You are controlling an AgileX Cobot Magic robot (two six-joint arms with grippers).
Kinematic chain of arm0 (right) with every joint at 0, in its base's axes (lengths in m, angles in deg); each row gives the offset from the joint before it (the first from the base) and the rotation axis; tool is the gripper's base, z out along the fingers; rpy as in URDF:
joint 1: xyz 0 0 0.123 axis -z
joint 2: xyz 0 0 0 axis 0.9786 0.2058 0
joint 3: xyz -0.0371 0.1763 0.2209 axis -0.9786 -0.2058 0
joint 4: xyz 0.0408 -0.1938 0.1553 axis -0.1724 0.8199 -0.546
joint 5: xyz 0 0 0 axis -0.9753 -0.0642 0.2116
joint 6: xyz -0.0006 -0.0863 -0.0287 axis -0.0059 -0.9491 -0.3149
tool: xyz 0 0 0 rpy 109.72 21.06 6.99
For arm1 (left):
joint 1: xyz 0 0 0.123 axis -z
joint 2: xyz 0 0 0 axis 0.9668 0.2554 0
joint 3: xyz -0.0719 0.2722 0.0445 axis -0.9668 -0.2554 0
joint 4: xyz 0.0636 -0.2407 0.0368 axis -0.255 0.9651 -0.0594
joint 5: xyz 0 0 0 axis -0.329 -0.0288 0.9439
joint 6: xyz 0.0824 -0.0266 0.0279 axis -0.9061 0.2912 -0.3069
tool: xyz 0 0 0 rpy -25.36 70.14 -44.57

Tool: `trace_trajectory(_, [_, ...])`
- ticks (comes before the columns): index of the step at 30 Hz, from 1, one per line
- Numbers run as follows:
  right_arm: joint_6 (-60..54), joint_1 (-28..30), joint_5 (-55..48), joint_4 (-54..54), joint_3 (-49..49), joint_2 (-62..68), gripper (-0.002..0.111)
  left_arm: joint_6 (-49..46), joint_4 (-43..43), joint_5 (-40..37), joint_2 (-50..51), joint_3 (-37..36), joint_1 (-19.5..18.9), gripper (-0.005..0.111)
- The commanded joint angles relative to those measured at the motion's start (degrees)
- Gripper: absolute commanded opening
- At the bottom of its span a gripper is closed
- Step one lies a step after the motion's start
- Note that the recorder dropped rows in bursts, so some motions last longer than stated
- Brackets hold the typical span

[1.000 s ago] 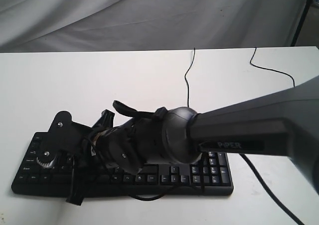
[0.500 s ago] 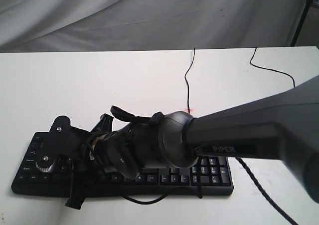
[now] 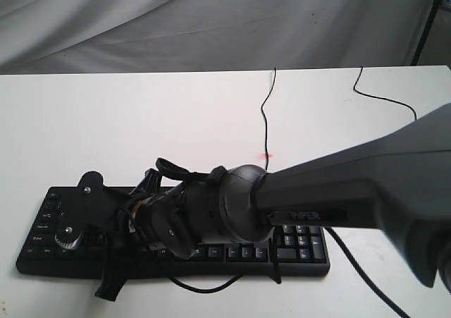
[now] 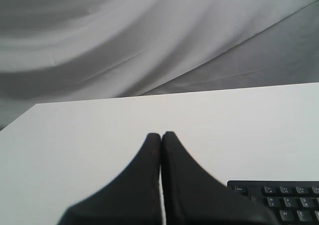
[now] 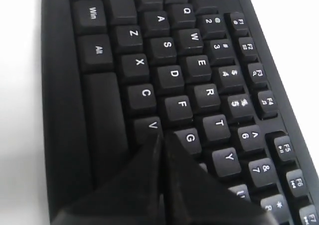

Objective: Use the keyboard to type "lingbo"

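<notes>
The keyboard (image 3: 304, 242) lies flat on the white worktop (image 3: 141, 120), close to its near edge and left of the middle in the exterior view, with its long side along that edge. Its number pad shows past my right arm (image 3: 352, 191), which reaches in from the right and crosses over most of the keys to the left half of the board.

My right pincer (image 5: 160, 137) is closed, its two dark fingers pressed together with nothing between them. In the right wrist view the joined tips sit low over the letter rows, at the edge of the V key (image 5: 148, 127) and just beside G (image 5: 189, 138). I cannot tell whether they press a key or only hover above it.

My left pincer (image 4: 160, 135) is closed too, and empty. It hangs over bare worktop, apart from the keys, with the keyboard's Esc corner (image 4: 240, 189) near it.

A thin black cable (image 3: 265, 113) runs from behind the keyboard toward the far edge of the worktop. A small red spot (image 3: 265, 156) marks the worktop just beside it. Grey cloth (image 3: 211, 22) hangs behind.
</notes>
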Motion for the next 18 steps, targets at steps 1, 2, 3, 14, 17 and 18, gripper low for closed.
trace_trajectory(1, [0.06, -0.16, -0.37, -0.35, -0.04, -1.13, 0.000, 0.16, 0.03, 0.24, 0.18, -0.29, 0.22, 0.001])
trace_trajectory(2, [0.06, -0.06, -0.37, -0.35, -0.04, -1.69, 0.000, 0.16, 0.03, 0.24, 0.18, -0.29, 0.22, 0.001])
trace_trajectory(3, [0.06, -0.05, -0.51, -0.35, -0.04, -2.18, 0.000, 0.16, 0.03, 0.24, 0.18, -0.29, 0.22, 0.001])
trace_trajectory(14, [-0.05, 2.60, -0.63, -0.21, -2.68, -7.06, 0.000, 0.16, 0.03, 0.24, 0.18, -0.29, 0.22, 0.001])
trace_trajectory(17, [-0.05, 4.02, -0.49, -0.83, -4.09, -7.87, 0.000, 0.16, 0.03, 0.24, 0.18, -0.29, 0.22, 0.001])
trace_trajectory(18, [-0.05, 4.50, -0.49, -0.83, -4.69, -8.06, 0.000, 0.16, 0.03, 0.24, 0.18, -0.29, 0.22, 0.001])
